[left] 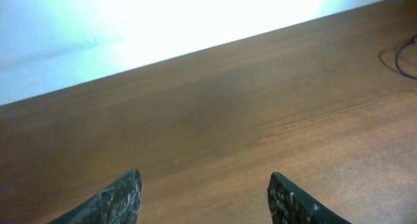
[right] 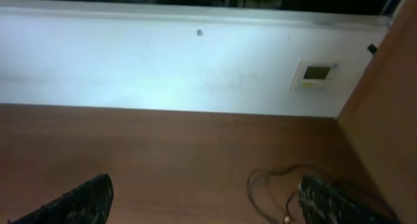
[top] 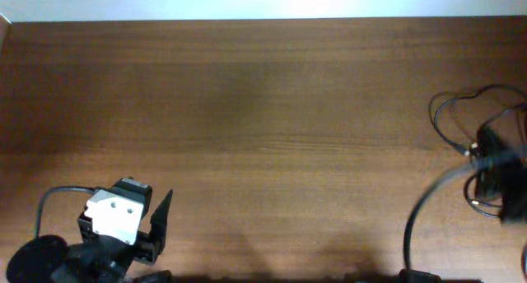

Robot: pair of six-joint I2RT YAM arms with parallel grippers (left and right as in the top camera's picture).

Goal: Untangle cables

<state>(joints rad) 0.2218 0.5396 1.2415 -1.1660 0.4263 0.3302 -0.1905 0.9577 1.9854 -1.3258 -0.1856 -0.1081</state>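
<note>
Cables point(top: 458, 96) lie at the right side of the table point(top: 263, 110) as a loose bundle of thin black loops. Every hazard below follows from that position.

1. My left gripper point(left: 205, 208) has its fingers spread with nothing between them. It sits near my base, well apart from the bundle. Hazard: with no second hold, a pull by the other arm is likely to drag the whole bundle instead of parting strands.

2. My right gripper point(right: 208, 208) is spread wide, empty, over the bundle. The loops lie well below the fingers point(right: 332, 201), partly in view between the two. Hazard: closing here catches nothing; lower down it pinches crossing strands and tightens the tangle.

3. My arm wire point(top: 416, 213), thicker and blurred, arcs close to the loops. Hazard: it may snag one during a lift.

4. A side panel point(right: 384, 107) stands just beyond the bundle. Hazard: an outward sweep presses cord against it.

The overhead view is blurred there, so I cannot tell which strands cross.
</note>
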